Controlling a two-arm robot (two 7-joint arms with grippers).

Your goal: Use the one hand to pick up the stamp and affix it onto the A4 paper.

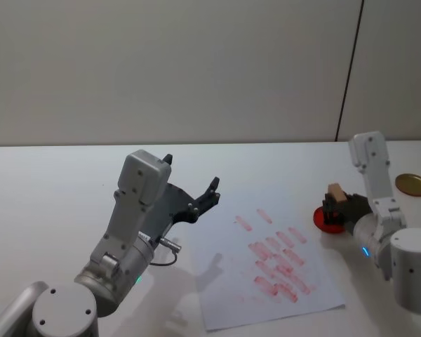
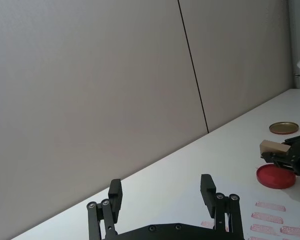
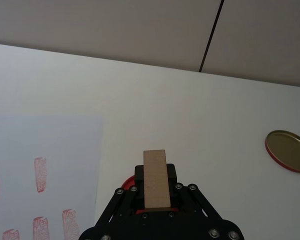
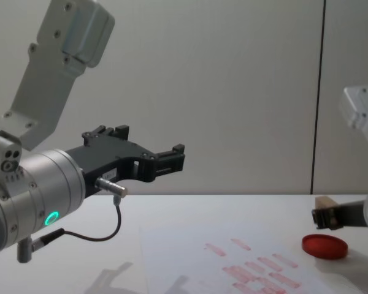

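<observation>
My right gripper [image 1: 335, 206], on the wrist with the blue-lit ring, is shut on the stamp [image 1: 336, 192], a small tan wooden block. It holds the stamp just above the round red ink pad [image 1: 325, 220], to the right of the A4 paper [image 1: 224, 291]. The stamp [image 3: 156, 178] stands between the black fingers in the right wrist view, and the chest view shows the stamp [image 4: 326, 203] a little above the ink pad [image 4: 324, 245]. The A4 paper [image 4: 178, 251] carries rows of red marks. My left gripper [image 1: 191, 184] hangs open and idle above the paper's left side.
A round brass-coloured lid [image 1: 412, 184] lies at the far right of the white table [image 1: 49, 189]. A grey wall stands behind the table. My left arm [image 4: 55, 177] fills the near left.
</observation>
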